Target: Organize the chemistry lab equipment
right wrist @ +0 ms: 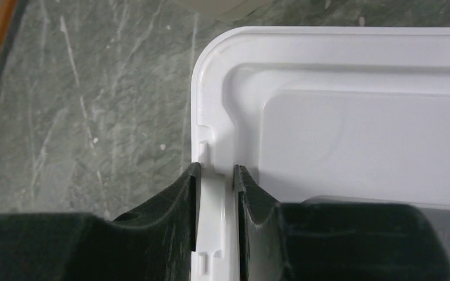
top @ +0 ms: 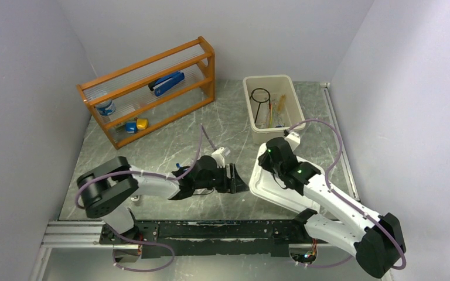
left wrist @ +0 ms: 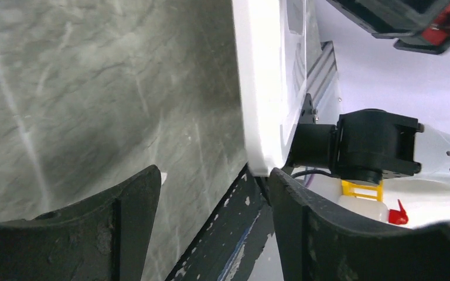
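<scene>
Surface: grey marbled table (top: 170, 140), with white walls on 3 sides.
Equipment: ring stand (top: 260, 97) lies inside beige bin (top: 268, 78), at the back, right of centre.
Right gripper (right wrist: 217, 171): jaws pinch the rim of white lid (top: 268, 190), near the back left corner.
Left gripper (left wrist: 214, 175): jaws wide apart, empty, just beside the lid's corner.
Risk: only 1 narrow rim pinch, so the lid may pivot, slip out, or hit the table.

Left end effector (left wrist: 214, 178) gapes just beside white lid (left wrist: 263, 88).
</scene>
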{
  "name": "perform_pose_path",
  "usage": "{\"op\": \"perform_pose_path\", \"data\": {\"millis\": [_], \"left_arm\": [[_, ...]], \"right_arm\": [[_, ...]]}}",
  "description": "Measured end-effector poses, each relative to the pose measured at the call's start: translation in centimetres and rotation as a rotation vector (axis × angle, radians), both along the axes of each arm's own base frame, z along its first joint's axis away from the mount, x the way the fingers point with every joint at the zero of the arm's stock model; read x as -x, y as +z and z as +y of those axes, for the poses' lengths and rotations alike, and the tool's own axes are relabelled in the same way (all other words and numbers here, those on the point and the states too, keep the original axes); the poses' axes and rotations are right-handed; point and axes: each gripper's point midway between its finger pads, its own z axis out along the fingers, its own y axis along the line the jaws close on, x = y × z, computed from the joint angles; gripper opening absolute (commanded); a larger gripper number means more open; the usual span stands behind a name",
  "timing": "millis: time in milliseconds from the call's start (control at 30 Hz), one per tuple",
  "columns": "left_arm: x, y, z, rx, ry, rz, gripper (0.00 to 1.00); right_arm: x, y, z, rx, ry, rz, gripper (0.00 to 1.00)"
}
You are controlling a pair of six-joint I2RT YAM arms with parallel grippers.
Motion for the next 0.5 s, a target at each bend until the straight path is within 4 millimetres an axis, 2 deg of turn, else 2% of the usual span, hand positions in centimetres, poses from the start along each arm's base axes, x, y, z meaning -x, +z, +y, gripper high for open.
{"op": "perform_pose_path", "data": {"millis": [67,233,333,500], "left_arm": [[0.3,-0.3,-1.0,0.021,-0.020,0.020,0.68],[0.4,0.0,-3.1,0.089,-0.054,0.056,0.48],[0.3,0.6,-3.8,0.113,-0.061,0.058,0.47],[-0.4,0.8,-4.1,0.090,-0.030,0.046,0.45]], "right_arm": [[0.1,0.4,0.2,-0.021,0.006,-0.007,0.24],[0.4,1.0,0.9,-0.079,0.023,-0.022,0.24],[0.6,1.1,1.0,-0.102,0.027,-0.027,0.25],[0.6,0.8,0.8,-0.092,0.016,-0.022,0.34]]}}
